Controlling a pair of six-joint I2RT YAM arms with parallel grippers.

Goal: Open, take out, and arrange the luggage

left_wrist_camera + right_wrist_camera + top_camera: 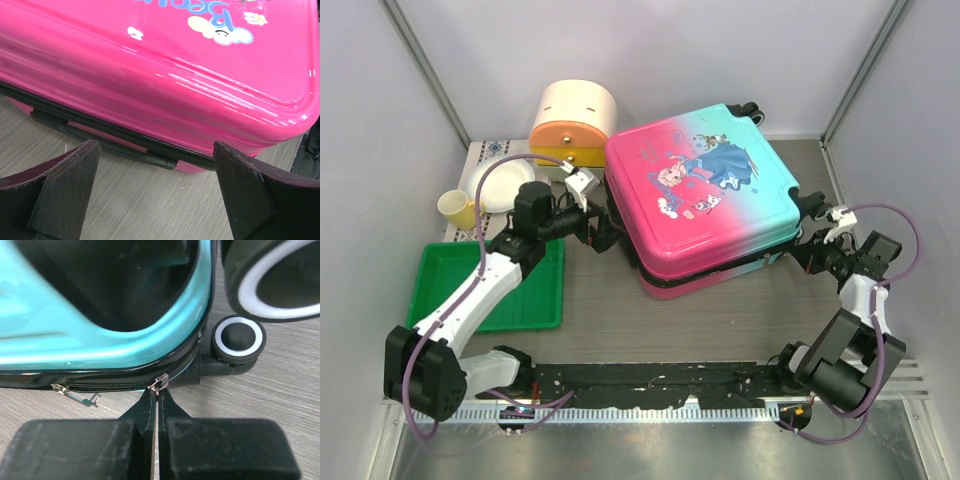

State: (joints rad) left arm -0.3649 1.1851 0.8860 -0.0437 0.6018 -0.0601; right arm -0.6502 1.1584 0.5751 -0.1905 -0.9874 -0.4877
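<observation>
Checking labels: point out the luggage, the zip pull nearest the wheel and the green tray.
luggage (710,190), top view, centre of printed lid.
zip pull (161,381), right wrist view, its metal tab.
green tray (540,300), top view, bare floor.

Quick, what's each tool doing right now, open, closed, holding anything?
The left tool is open, holding nothing, facing the luggage.
The right tool is closed on the zip pull.

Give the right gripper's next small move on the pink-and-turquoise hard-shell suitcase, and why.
Probably draw the silver zip pull along the black zip toward the black-and-white wheel: the right gripper is shut on it, and the suitcase looks closed.
</observation>
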